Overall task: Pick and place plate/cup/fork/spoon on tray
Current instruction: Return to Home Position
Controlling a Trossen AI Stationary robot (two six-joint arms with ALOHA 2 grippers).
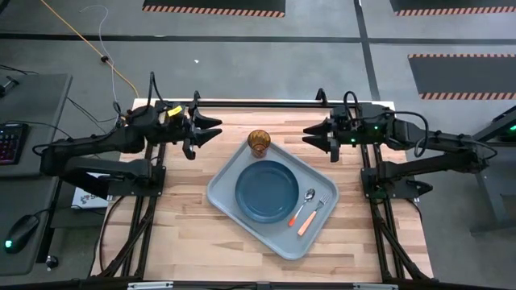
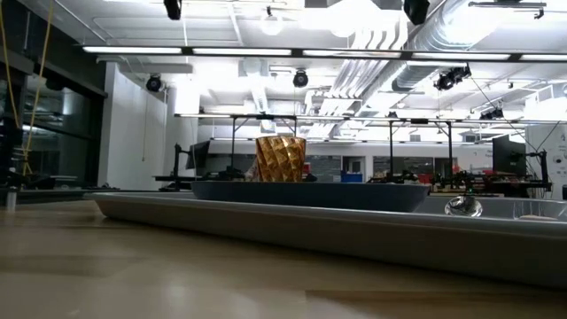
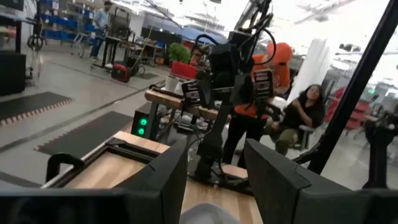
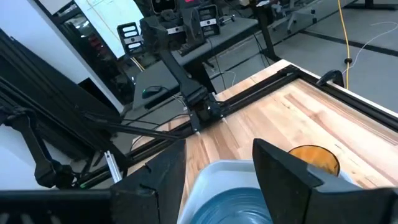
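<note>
The grey-blue tray [image 1: 228, 197] lies slantwise on the wooden table. The teal-blue plate [image 1: 267, 191] rests flat in the tray. The red-handled spoon [image 1: 303, 205] and the peach-handled fork [image 1: 313, 214] lie in the tray to the plate's right. The amber cup [image 1: 259, 142] stands upright at the tray's far corner; it also shows in the low view [image 2: 281, 159] and the right wrist view [image 4: 314, 156]. My left gripper [image 1: 216, 129] is open and empty at the far left. My right gripper [image 1: 308, 134] is open and empty at the far right.
A keyboard [image 1: 11, 142] and a mouse [image 1: 19, 234] sit on a side desk to the left. People show beyond the table in the left wrist view [image 3: 298, 115]. Bare wood lies left of and in front of the tray.
</note>
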